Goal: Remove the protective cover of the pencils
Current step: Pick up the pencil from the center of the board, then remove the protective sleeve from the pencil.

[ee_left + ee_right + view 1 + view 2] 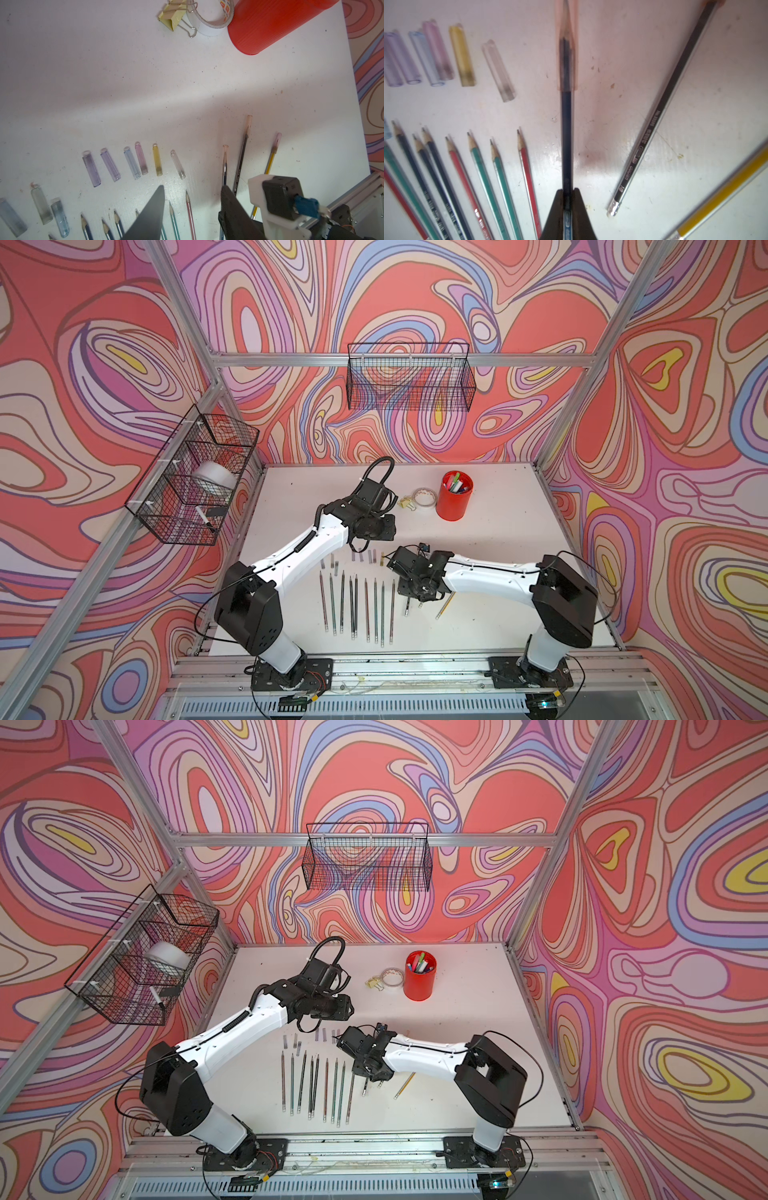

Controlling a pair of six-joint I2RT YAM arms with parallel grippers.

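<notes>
progress: i count nine bare pencils (353, 605) lined up front-middle on the table (498, 539). nine loose covers (141, 160) lie just past their tips. three are left with covers on: the blue pencil (566, 135) i'm holding, plus a black pencil (241, 162) and a yellow pencil (270, 164) beside it, on my right arm's side.

right gripper (566, 192) is clamped on the blue pencil's shaft, well back from its orange cover (567, 52), which sits on the tip. can't tell if the pencil is off the table. left gripper (192, 189) has its jaws apart with nothing in them, and hovers near the capped end. my read: it does the pull, and it isn't on the cover yet.

room: there's bare table beyond the capped tip, so a straight pull along the shaft looks free. red cup (455, 495), tape roll (424, 497) and binder clip (405, 504) sit well apart at the back. tight spots: the closest loose cover is near on the left-arm side, and the black pencil is just beside on the other. the table's right edge is not close to the work.
</notes>
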